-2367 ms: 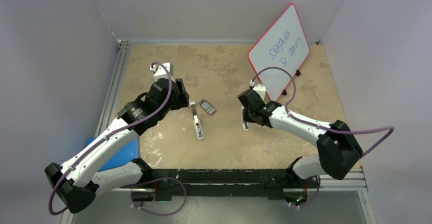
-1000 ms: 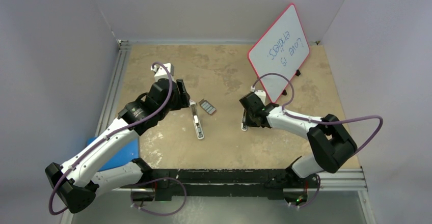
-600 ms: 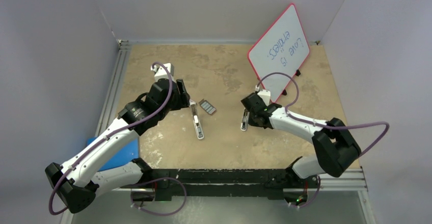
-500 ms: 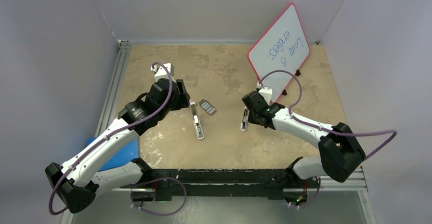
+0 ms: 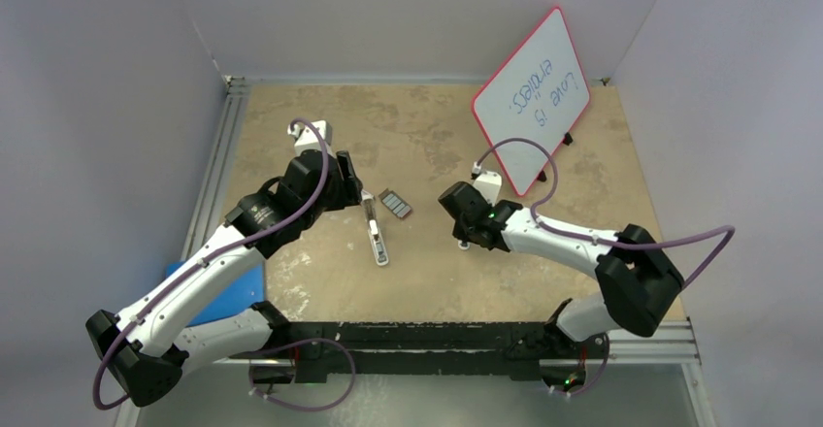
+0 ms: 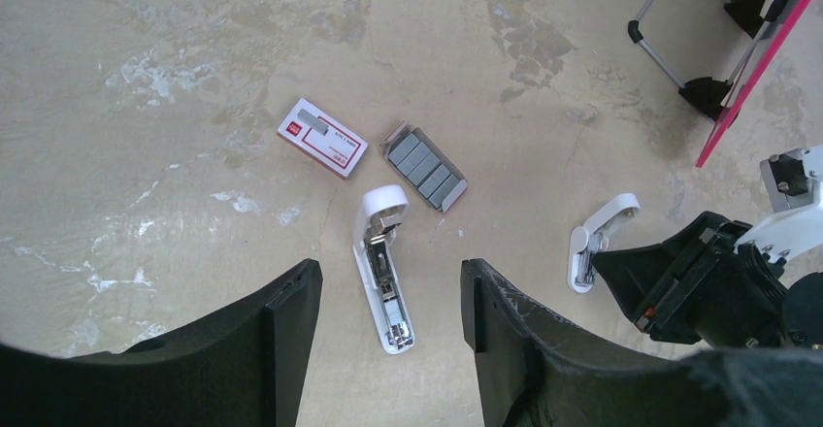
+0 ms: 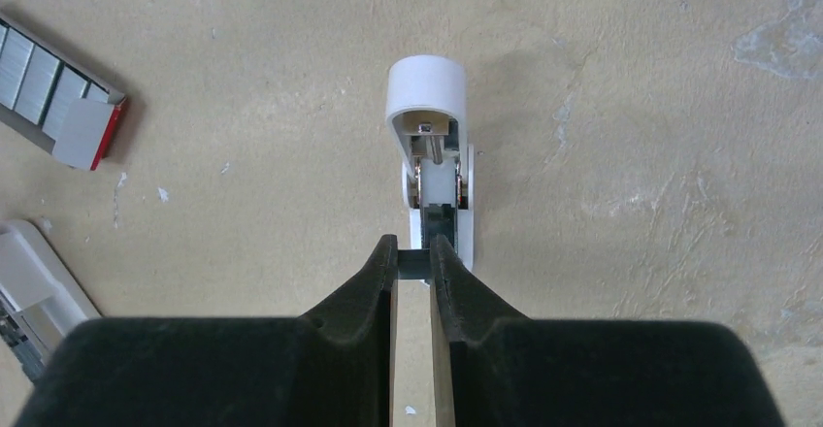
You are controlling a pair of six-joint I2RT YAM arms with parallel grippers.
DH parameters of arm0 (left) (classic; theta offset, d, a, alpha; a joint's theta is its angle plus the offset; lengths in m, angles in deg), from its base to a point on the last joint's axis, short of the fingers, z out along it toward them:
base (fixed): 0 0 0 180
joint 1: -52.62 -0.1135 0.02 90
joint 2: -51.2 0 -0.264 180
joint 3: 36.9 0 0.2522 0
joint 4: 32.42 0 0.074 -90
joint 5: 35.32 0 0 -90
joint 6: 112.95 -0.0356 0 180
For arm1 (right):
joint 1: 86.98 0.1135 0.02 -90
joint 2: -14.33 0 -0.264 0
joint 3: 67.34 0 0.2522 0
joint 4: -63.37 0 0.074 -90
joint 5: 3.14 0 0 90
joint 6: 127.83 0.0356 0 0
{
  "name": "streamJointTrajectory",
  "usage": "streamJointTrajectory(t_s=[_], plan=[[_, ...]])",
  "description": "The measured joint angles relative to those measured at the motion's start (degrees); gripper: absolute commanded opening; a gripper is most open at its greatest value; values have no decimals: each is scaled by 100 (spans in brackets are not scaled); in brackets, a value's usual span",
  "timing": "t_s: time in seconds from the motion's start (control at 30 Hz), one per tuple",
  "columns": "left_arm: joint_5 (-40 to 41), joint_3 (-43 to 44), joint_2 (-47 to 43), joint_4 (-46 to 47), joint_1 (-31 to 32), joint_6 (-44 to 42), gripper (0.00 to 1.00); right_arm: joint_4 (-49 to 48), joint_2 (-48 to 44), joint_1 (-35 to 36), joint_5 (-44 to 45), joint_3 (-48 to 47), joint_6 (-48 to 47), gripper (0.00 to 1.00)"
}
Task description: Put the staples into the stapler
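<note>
pinching staple strip over stubby white piece (image 7: 427, 92) w/ right gripper (image 7: 412, 252); left gripper (image 6: 390, 277) spread near stapler (image 6: 378, 218).

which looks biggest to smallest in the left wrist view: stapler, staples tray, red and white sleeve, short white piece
1. stapler, clearly the longest.
2 to 4. staples tray, red and white sleeve and short white piece look close in size, so no ranking.

Mottled beige table (image 5: 427, 291), stapler (image 6: 385, 272), staples (image 6: 425, 166), cardboard sleeve (image 6: 322, 138), whiteboard (image 5: 532, 97)
</note>
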Motion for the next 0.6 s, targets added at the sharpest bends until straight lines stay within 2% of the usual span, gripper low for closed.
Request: streamJointTrajectory(t_s=[0.6], plan=[[-7, 0, 9, 2, 0, 0, 54, 96, 129, 0, 166, 0, 114, 13]])
